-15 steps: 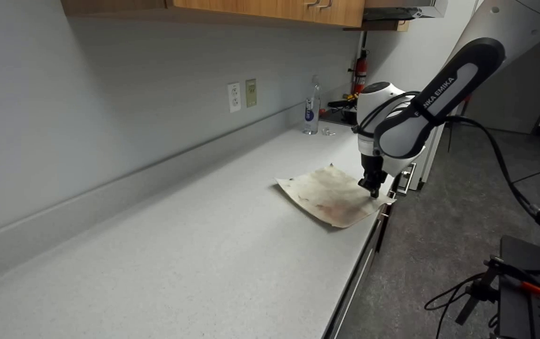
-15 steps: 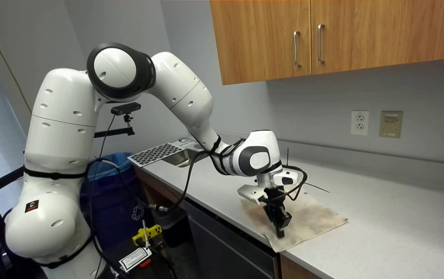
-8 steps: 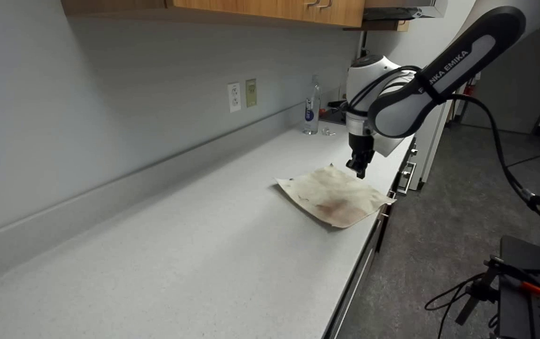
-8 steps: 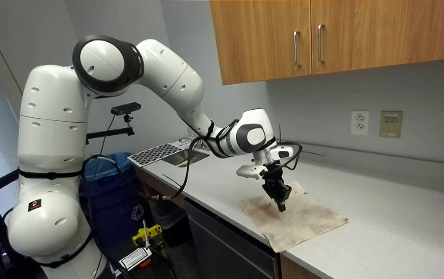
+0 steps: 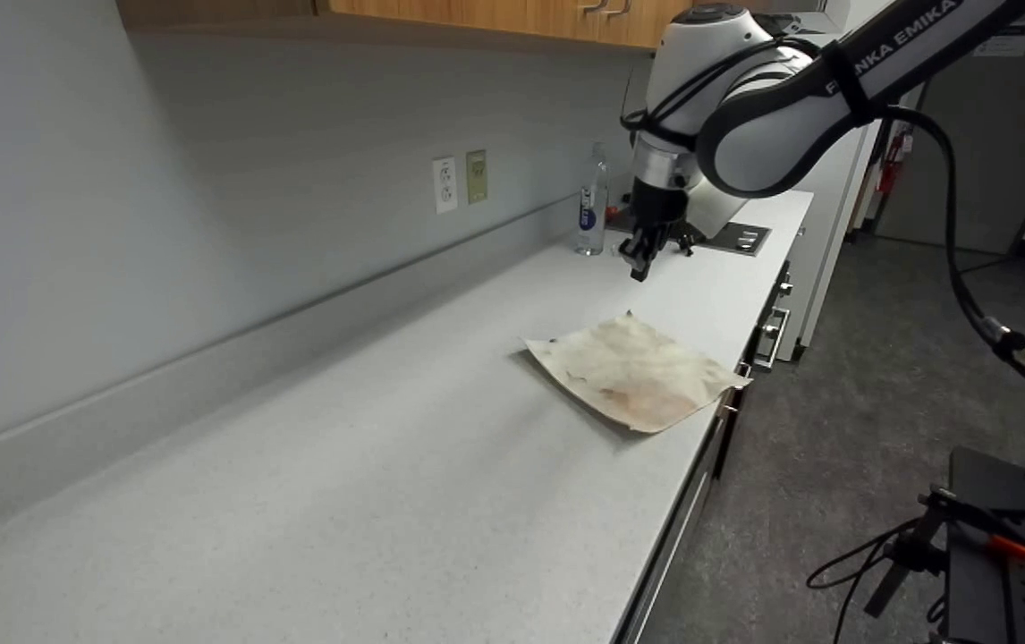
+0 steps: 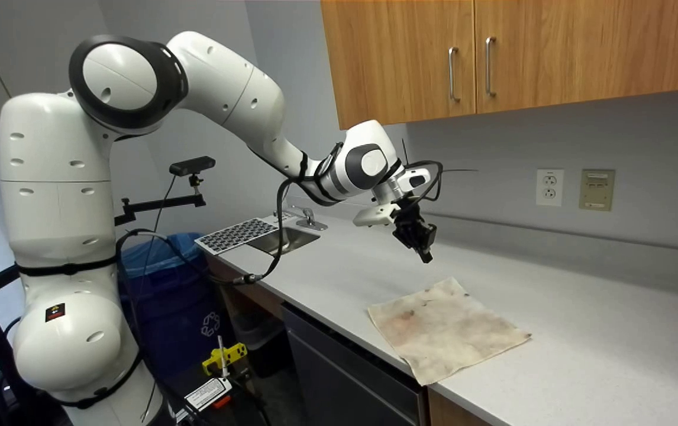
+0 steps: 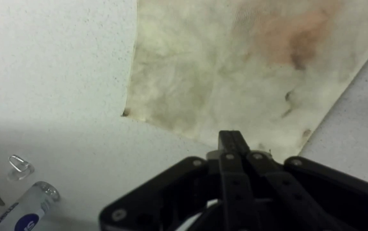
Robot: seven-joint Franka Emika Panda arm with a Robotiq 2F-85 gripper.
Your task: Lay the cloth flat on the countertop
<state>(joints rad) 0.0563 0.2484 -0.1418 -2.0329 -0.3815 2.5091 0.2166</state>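
Observation:
The stained beige cloth (image 5: 633, 371) lies spread out and unfolded on the white countertop (image 5: 343, 483) in both exterior views; it also shows in an exterior view (image 6: 451, 331). Its edge facing the camera looks slightly raised, with a shadow under it. One corner reaches the counter's front edge. In the wrist view the cloth (image 7: 209, 70) fills the upper part, with faint creases and dark spots. My gripper (image 7: 232, 133) has its fingertips pressed together with nothing between them. In both exterior views the gripper (image 6: 426, 258) is in the air above the counter, apart from the cloth.
A clear water bottle (image 5: 592, 206) stands by the back wall, with a small clear item (image 7: 20, 167) near it. A sink (image 6: 286, 239) is at the counter's far end. Wooden cabinets (image 6: 528, 53) hang above. A dark cooktop (image 5: 736, 237) lies beyond the gripper.
My gripper has risen from the cloth near the counter's front edge and moved up and back toward the wall. The cloth has stayed in place. The fingers hold nothing.

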